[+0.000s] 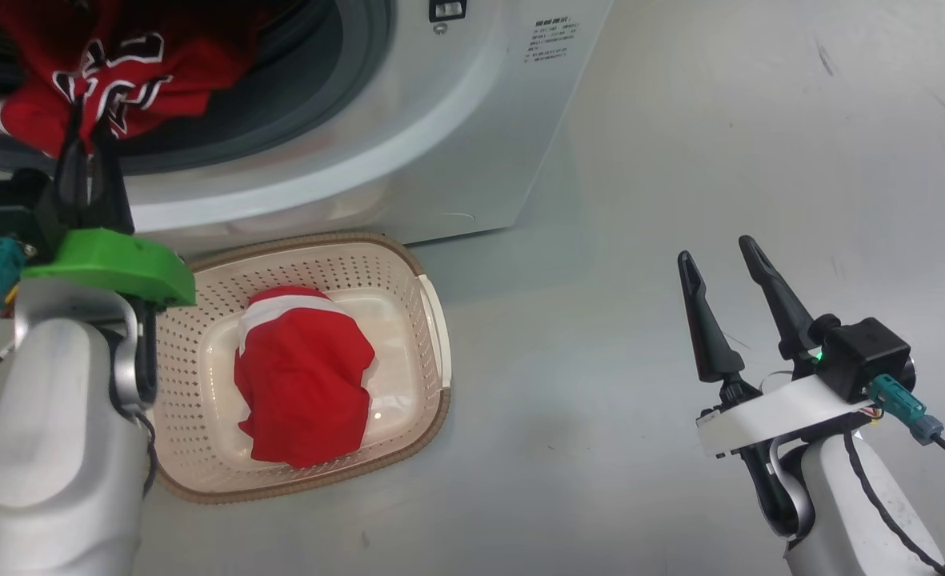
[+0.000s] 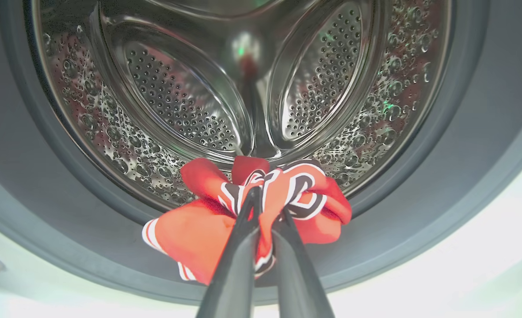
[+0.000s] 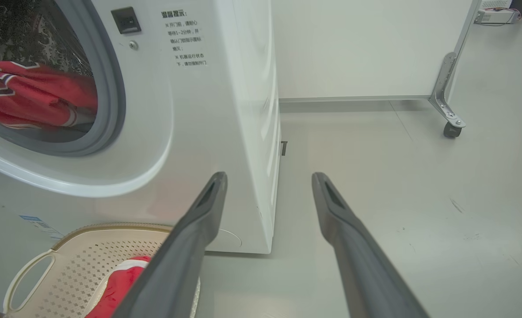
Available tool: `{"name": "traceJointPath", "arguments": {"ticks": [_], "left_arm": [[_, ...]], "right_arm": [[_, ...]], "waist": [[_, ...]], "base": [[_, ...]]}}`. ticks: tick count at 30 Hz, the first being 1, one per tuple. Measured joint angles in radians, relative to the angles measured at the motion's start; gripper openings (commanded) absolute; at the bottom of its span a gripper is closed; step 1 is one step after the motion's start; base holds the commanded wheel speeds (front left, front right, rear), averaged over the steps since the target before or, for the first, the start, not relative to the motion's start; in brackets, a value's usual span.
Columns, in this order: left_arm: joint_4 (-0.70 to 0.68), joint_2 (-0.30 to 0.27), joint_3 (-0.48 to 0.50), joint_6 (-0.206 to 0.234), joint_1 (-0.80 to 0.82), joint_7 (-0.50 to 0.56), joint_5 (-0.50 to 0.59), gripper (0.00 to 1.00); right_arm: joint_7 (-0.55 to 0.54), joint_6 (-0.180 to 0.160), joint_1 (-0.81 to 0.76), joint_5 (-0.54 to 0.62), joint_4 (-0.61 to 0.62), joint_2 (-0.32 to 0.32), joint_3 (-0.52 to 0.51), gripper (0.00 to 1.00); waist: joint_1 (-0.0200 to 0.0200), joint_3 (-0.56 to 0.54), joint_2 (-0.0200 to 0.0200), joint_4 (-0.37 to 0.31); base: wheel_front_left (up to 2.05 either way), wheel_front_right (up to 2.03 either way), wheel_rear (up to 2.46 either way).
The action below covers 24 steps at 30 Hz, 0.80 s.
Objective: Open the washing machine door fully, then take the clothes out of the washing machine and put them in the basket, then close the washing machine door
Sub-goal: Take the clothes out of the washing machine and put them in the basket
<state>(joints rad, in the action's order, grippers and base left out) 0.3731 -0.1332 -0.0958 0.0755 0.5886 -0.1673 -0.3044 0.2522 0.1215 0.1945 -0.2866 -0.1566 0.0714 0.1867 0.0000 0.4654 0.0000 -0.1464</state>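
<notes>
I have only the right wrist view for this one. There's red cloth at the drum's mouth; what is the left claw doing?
Observer: The left claw is shut on that jersey, pinching it by the dark lettering.
Reviewer: Anything else deeper inside?
Observer: In the left wrist view, the drum behind the jersey shows just perforated steel, with no other clothes that I can make out.
Reviewer: And how much is in the basket? A finger blocks my view of it.
Observer: From the head view, one red garment with a white band lies in the middle of the basket.
</notes>
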Motion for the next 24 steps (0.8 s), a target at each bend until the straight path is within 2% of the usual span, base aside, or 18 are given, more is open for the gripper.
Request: {"name": "traceJointPath", "arguments": {"ticks": [12, 24], "left_arm": [[-0.088, 0.050, -0.058, 0.008, -0.212, -0.047, 0.025, 0.00], [-0.209, 0.054, -0.070, 0.018, -0.383, -0.054, 0.032, 0.00]], "right_arm": [[0.000, 0.000, -0.086, 0.017, -0.032, 0.002, 0.002, 1.00], [0.000, -0.011, -0.178, 0.021, -0.044, 0.002, 0.003, 1.00]], "waist": [[0.0000, -0.143, 0.0000, 0.025], [-0.0001, -0.285, 0.0000, 0.063]], "base": [[0.00, 0.00, 0.00], [0.00, 0.00, 0.00]]}}
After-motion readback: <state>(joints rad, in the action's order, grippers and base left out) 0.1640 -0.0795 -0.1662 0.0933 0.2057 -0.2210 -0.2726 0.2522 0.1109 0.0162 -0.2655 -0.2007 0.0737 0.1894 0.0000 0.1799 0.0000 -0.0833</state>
